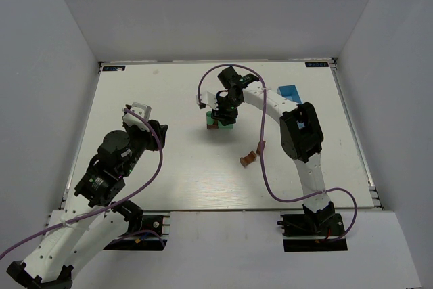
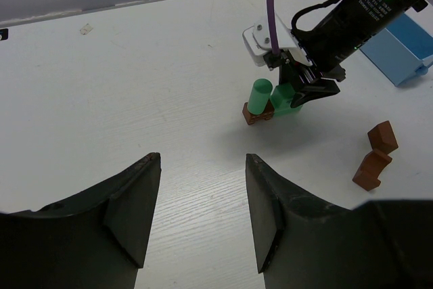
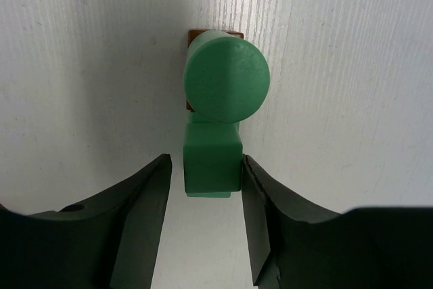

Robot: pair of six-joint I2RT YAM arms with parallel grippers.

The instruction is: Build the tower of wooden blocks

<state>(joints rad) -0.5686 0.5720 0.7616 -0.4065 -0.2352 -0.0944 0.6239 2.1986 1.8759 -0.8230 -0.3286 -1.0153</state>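
Progress looks to be somewhere around the middle: a low tower [image 2: 269, 103] stands near the centre of the white desk [image 1: 155, 93]. It is made of a reddish-brown wooden block [image 2: 256, 114] lying flat as the base, an upright mint-green wooden cylinder [image 3: 226, 76] on top of it, and a mint-green rectangular wooden block [image 3: 213, 153] pressed close beside the cylinder. Whether that rectangular block rests on the brown base or on the desk itself I cannot tell. The right gripper [image 3: 205, 167] hangs over the stack with its jaws apart, straddling the rectangular block. A sliver of desk shows between the block and one finger, so it does not look clamped. Two loose reddish-brown wooden pieces [image 2: 371, 169] lie on the desk well apart from the tower, toward the right arm's base, and I judge these are what is left to stack. The left gripper [image 2: 201, 167] hovers over bare desk on the left side, jaws wide apart and holding nothing. A small blue open-topped box [image 1: 291, 91] sits toward the far right of the desk, apart from the build.
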